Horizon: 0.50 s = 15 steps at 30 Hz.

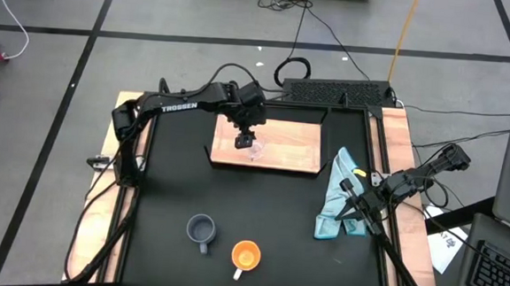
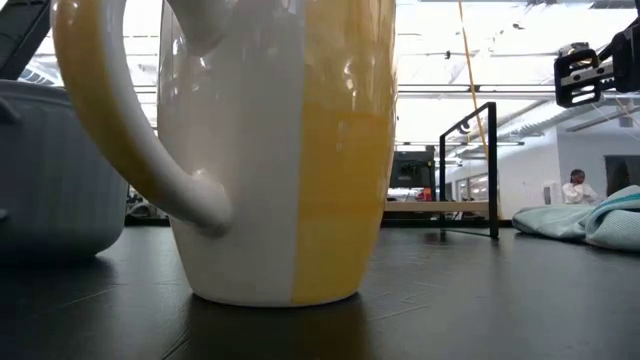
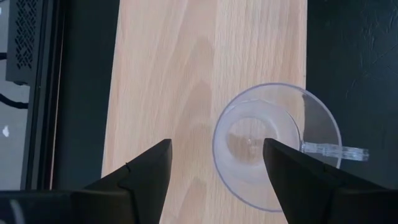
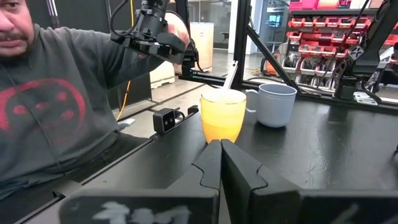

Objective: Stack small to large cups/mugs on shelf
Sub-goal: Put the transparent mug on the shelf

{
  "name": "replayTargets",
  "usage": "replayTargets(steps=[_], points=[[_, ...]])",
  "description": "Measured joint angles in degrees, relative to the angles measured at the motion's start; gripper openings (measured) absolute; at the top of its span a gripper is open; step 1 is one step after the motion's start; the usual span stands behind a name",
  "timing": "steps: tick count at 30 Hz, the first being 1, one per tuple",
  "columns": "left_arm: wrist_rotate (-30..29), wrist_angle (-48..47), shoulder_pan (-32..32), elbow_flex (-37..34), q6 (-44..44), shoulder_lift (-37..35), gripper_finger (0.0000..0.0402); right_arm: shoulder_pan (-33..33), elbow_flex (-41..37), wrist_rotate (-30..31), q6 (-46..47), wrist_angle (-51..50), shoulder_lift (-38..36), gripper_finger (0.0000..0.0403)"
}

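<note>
Overhead, black table, light-wood shelf, grey tiled floor

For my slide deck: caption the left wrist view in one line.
Left pincer open above the clear glass cup, which stands upright on the light-wood shelf.

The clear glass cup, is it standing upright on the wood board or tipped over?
Upright: the clear glass cup shows its round open mouth on the wood board.

Overhead, straight down on whole table. Low, level, tight against orange mug, shared with right wrist. Left wrist down, close over shelf.
</note>
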Motion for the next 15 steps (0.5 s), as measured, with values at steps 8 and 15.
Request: replayTargets(steps=[8,15], points=[[-0.57,-0.92,0.05,0.00,-1.52,0.00,0.0255,0.00,-0.04,-0.05,0.02,-0.07,0.00,0.0000],[-0.55,-2.14,0.46,0.00,-3.46,0.35,0.0255,0.00,-0.04,-0.09,1.55,-0.11,0.00,0.0000]])
